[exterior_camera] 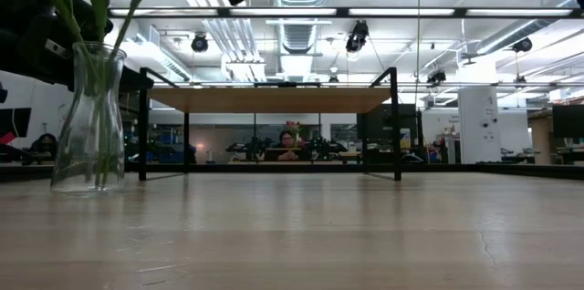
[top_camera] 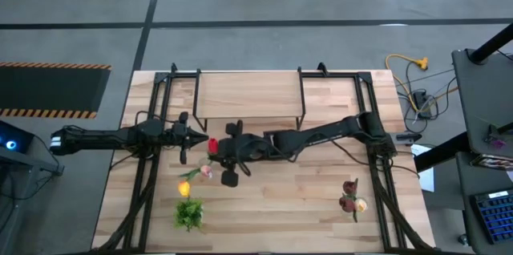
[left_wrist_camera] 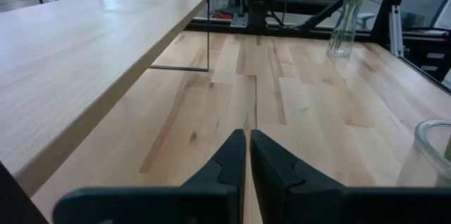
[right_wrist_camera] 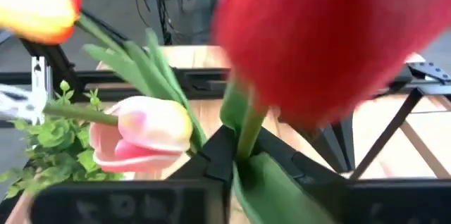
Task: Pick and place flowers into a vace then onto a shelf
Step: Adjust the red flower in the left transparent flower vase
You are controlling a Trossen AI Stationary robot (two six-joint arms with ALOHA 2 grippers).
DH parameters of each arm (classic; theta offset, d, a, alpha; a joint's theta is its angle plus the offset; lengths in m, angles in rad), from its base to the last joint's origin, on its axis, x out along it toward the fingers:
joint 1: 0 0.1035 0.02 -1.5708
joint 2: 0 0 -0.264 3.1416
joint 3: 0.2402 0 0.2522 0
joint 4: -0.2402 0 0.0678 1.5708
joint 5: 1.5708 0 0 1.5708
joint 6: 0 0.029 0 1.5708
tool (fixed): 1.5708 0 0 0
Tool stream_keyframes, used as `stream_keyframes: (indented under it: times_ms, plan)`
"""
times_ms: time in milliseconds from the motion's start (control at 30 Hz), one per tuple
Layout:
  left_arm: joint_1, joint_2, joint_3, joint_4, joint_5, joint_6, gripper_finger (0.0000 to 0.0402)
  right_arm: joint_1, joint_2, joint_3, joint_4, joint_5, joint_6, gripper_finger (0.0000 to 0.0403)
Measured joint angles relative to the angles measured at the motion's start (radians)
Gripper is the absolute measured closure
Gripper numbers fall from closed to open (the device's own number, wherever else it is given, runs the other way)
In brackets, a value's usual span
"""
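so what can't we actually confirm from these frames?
- High view: the vase under the right gripper is hidden by the arm and flowers.
- Low view: vase shows, but the flower heads are cut off by the top edge.
- Right wrist view: red tulip blurred, filling the upper right of the frame.
- Left wrist view: nearest glass cut off by the edge.

Red tulip [right_wrist_camera: 317, 34], pink tulip [right_wrist_camera: 144, 139], orange-yellow tulip [right_wrist_camera: 35, 5], green stems, seemingly clear vase [exterior_camera: 88, 117].

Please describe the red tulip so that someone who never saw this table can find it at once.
Start at the shelf along the table's far side and come toward the middle, where the two arms meet. The red tulip is there, its stem in the right pincer. The pink tulip and yellow tulip beside it are paler.
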Motion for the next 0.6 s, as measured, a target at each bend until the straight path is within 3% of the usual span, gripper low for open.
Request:
stream_keyframes:
  times_ms: [367, 600]
  plan:
    - [0.0, 0.001, 0.0, 0.0, 0.0, 0.0, 0.0396, 0.005, 0.002, 0.15, -0.325, -0.011, 0.07, 0.0174]
    - [0.0, 0.001, 0.0, 0.0, 0.0, 0.0, 0.0396, 0.007, 0.0, 0.221, -0.356, -0.02, 0.094, 0.0099]
